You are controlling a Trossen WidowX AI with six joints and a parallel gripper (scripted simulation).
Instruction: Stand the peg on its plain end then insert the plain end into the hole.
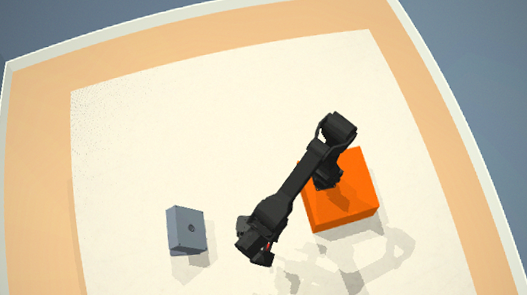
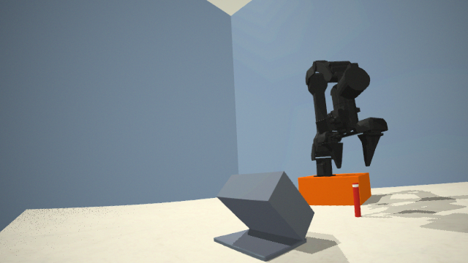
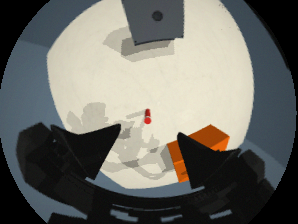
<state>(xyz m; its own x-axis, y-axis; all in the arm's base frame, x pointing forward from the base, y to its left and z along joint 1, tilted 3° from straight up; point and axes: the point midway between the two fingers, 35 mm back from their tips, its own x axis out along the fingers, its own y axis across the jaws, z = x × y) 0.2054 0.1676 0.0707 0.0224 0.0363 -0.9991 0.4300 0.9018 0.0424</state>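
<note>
Peg (image 2: 356,204) stands upright on the table (image 2: 110,234), alone, with its white band at the top end and its plain red end on the surface. Nothing touches it. In the exterior view it is just in front of the orange base block (image 2: 329,190) and to the right of the grey panel (image 2: 267,208). In the wrist view the peg (image 3: 148,116) appears as a small red mark almost in the middle, seen nearly from its top, between the two dark fingertips. In the top view the arm covers most of it; only a thin red line shows under the gripper (image 1: 255,246).

Above the peg hangs the gripper (image 2: 354,153), pointing down, well apart from the peg's top. Its fingers are spread almost to the widest position and there is nothing between them.

The sloped panel is a grey block tilted on a flat foot plate. Its face with one round hole (image 1: 191,227) looks upward and toward the robot, and the hole (image 3: 157,15) is seen also at the top of the wrist view. The panel (image 1: 185,230) is near the gripper but does not touch it.

The black arm (image 1: 297,176) reaches from the orange base block (image 1: 356,202) out toward the panel, and its shadows lie on the table beside the block.
</note>
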